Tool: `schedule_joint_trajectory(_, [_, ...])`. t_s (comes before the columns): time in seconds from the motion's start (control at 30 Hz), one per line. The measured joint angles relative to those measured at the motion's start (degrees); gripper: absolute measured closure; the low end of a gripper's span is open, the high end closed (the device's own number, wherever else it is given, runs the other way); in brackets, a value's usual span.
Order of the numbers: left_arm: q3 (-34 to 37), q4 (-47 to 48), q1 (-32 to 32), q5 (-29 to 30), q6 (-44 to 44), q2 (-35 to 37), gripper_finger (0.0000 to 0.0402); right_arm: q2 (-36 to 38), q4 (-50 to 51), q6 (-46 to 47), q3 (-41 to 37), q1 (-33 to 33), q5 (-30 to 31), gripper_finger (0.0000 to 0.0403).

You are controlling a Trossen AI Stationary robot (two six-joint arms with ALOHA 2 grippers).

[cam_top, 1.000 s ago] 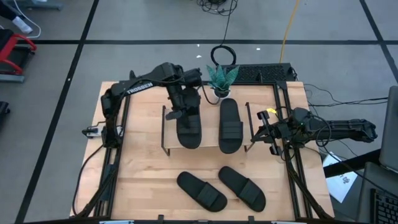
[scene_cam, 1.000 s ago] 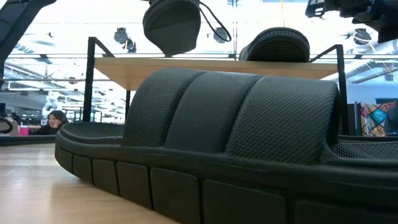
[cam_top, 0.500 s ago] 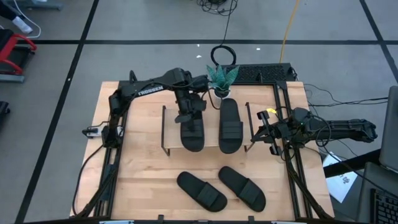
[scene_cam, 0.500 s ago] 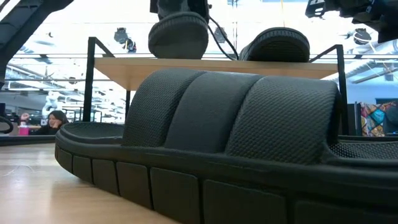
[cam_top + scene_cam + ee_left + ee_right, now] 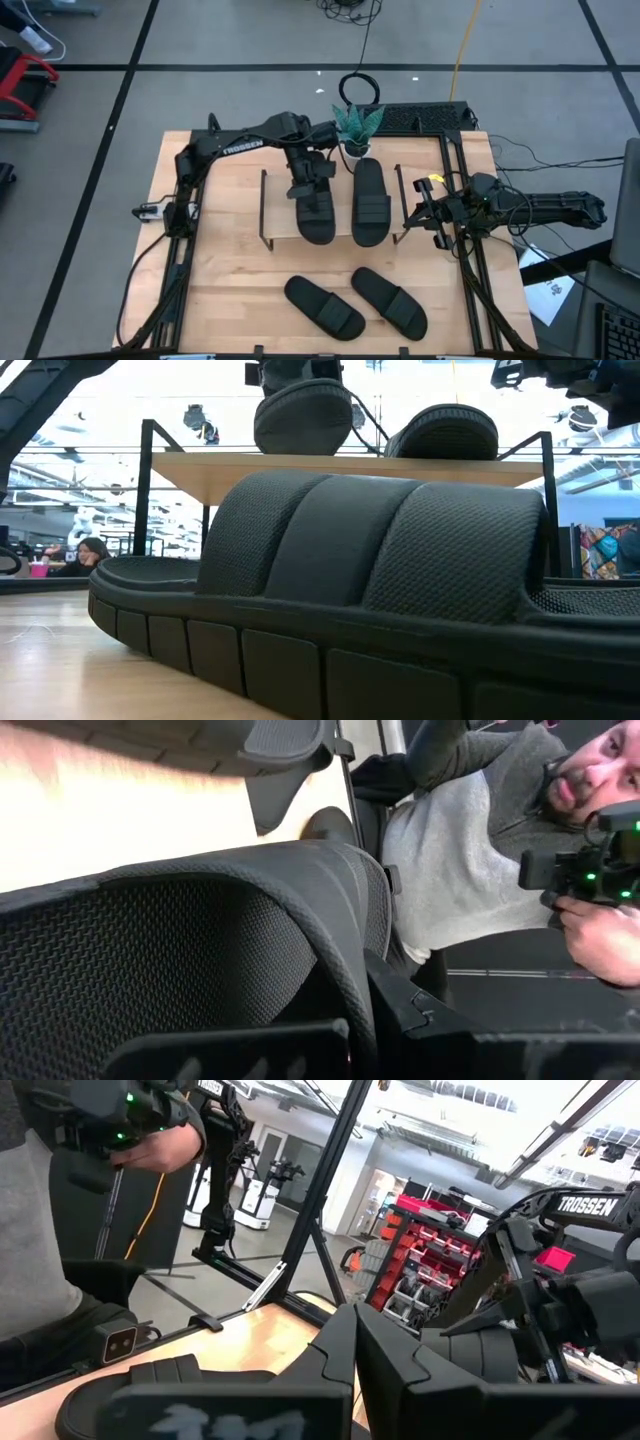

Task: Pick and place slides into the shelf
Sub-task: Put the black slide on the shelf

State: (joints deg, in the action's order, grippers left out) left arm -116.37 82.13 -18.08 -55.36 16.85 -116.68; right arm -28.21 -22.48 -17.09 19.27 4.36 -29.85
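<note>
Two black slides lie on the light wood shelf (image 5: 280, 228). One slide (image 5: 370, 203) rests on its sole on the right half. My left gripper (image 5: 306, 182) is shut on the other slide (image 5: 317, 215) on the left half. In the low view this held slide (image 5: 303, 415) sits at the level of the board's top (image 5: 200, 465); whether it touches, I cannot tell. Two more slides (image 5: 323, 307) (image 5: 390, 300) lie flat on the table near its front edge. My right gripper (image 5: 432, 214) waits shut at the table's right side. My left gripper holds the slide by its wide ribbed strap, at the strap's edge (image 5: 340, 970), pinched between the two fingers (image 5: 400, 1010). It comes slanting down from the table's far left side. The slide lies lengthwise over the shelf, roughly level, beside the other slide.
A small potted plant (image 5: 355, 125) and a black keyboard-like unit (image 5: 425, 118) stand behind the shelf. Black side frames (image 5: 264, 205) (image 5: 398, 200) bound the shelf. A person in a grey top (image 5: 450, 850) holding a controller shows beyond the table.
My left gripper has gone toward the table's right edge and down a little, rolling slightly, still shut on the slide. The slide has moved with it along the shelf, closer to the other slide and lower over the board.
</note>
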Motion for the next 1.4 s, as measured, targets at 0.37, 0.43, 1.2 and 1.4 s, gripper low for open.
schedule_joint_trajectory(0.37, [4.5,0.3,-0.6,1.4,1.1,0.0,0.0401,0.0,-0.7,0.1,0.0,0.0,0.0,0.0403])
schedule_joint_trajectory(0.43, [5.6,0.2,-0.6,1.1,1.6,0.0,0.0401,0.0,-0.9,0.1,0.0,0.0,0.0,0.0403])
schedule_joint_trajectory(1.2, [8.5,-3.9,-1.2,6.0,4.0,0.1,0.0352,0.0,-0.9,1.4,0.0,0.0,-0.2,0.0403])
schedule_joint_trajectory(1.4, [8.5,-3.9,-1.2,5.7,3.2,0.1,0.0281,0.0,-1.3,1.4,0.0,0.0,-0.2,0.0403])
